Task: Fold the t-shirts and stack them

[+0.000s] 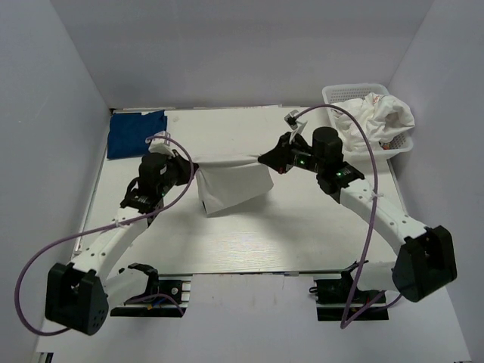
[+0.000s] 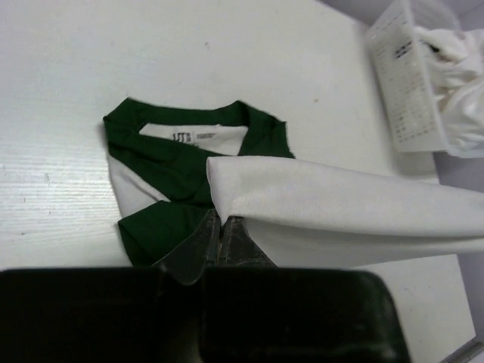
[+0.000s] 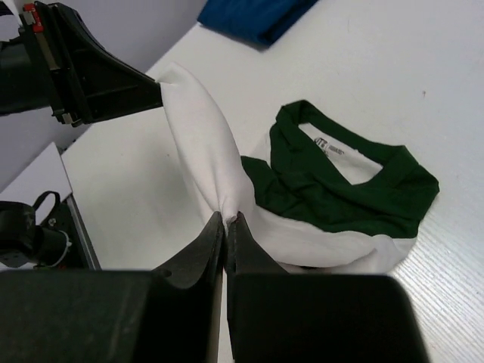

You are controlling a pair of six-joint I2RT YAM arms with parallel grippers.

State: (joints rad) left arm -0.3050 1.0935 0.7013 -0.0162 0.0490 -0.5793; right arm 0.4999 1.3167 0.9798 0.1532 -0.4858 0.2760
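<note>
No legible text. One neck label inside the green collar of the t-shirt, ahead of the left gripper; print too small.

The green-and-white t-shirt is soft, matt, creased cloth; the dark blue t-shirt likewise. The table is white, with faint wood grain and a slight sheen. The basket is white lattice plastic. The left gripper is dark, smooth, faintly glossy plastic.
</note>
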